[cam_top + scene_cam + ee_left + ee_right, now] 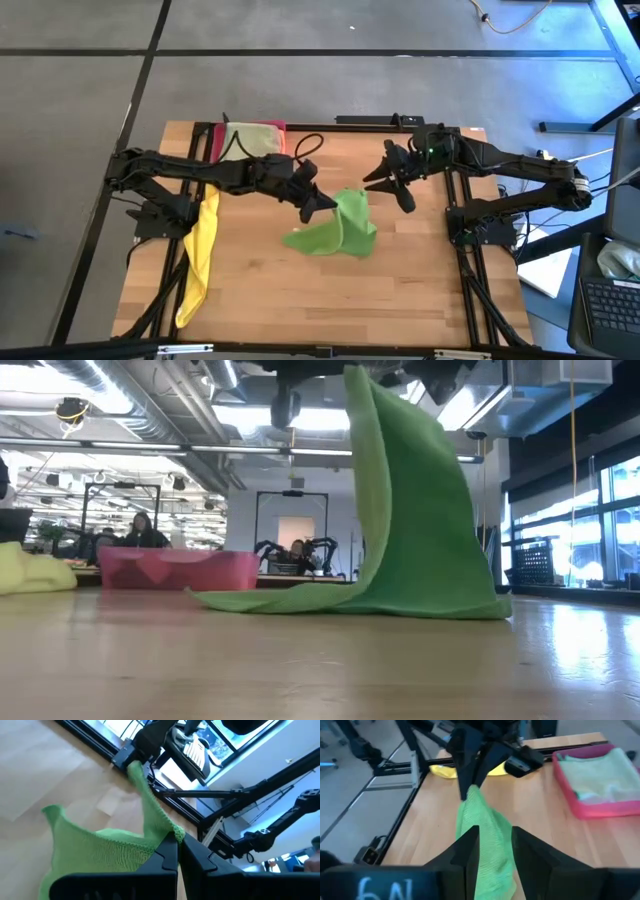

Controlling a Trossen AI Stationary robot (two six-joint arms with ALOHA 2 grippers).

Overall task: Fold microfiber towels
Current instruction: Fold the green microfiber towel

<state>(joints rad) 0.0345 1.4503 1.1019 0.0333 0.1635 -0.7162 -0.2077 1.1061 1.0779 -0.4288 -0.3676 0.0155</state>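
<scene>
Towel-folding, mid-lift: bright green towel (335, 232) held up over the middle of the surface (300, 290).
Left gripper (322, 206) fingers are pressed together on one corner, right gripper (492, 852) fingers are part open and empty. Next I'd guess they carry it over and lay it flat. Low view cuts off both grippers up top.

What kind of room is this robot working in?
Probably a robotics lab or workshop: a wooden table in a metal frame, another robot rig behind, people at desks, bare ceiling pipes and a keyboard nearby.
</scene>
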